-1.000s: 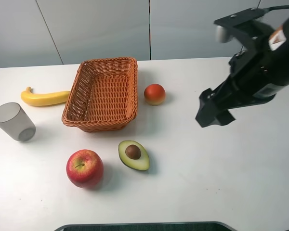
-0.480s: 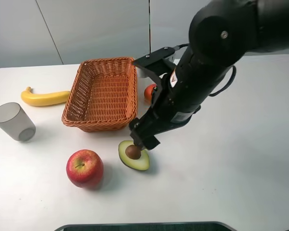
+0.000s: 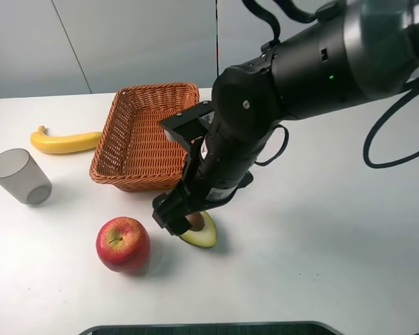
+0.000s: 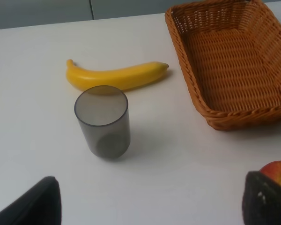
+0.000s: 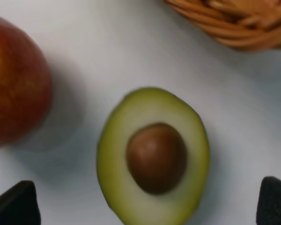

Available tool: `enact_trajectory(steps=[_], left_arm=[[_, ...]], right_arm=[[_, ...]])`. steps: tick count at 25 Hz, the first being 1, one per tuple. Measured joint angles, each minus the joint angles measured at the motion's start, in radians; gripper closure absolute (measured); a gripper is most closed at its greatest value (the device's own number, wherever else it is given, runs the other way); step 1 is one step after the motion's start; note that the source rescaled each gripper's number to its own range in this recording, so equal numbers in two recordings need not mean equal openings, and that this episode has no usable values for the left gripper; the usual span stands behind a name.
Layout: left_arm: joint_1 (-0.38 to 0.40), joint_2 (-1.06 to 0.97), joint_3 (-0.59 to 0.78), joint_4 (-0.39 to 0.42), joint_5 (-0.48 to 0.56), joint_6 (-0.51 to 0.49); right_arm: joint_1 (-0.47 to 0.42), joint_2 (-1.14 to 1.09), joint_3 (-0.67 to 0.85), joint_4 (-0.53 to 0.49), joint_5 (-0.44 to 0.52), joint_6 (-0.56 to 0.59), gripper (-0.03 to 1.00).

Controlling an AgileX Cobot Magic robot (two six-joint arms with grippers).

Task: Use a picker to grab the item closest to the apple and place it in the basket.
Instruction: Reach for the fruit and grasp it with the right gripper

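A halved avocado [image 3: 202, 234] with a brown pit lies on the white table, just right of the red apple [image 3: 123, 243]. The wicker basket [image 3: 148, 136] stands behind them. My right gripper [image 3: 176, 219] hangs low over the avocado's left end, partly covering it. The right wrist view shows the avocado [image 5: 153, 156] between the wide-apart black fingertips [image 5: 14, 204], the gripper [image 5: 144, 205] open, the apple [image 5: 16, 84] beside it and the basket's rim [image 5: 234, 23] beyond. My left gripper [image 4: 150, 206] is open and holds nothing.
A yellow banana [image 3: 64, 142] lies left of the basket, with a grey translucent cup [image 3: 18, 176] nearer the front. The left wrist view shows the banana [image 4: 114, 76], cup [image 4: 103, 122], basket [image 4: 234, 61] and an edge of the apple [image 4: 277, 171]. The right arm's bulk hides the table behind the avocado.
The right arm swung from the table's right side across to the avocado and came lower over it. The small red-orange fruit beside the basket is now hidden behind the arm.
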Motion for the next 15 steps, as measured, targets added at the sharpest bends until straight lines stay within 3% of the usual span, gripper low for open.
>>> enact_trajectory(steps=[15], left_arm=[[0.000, 0.000, 0.000, 0.000, 0.000, 0.004]], right_arm=[[0.005, 0.143, -0.067, -0.087, 0.010, 0.093, -0.03]])
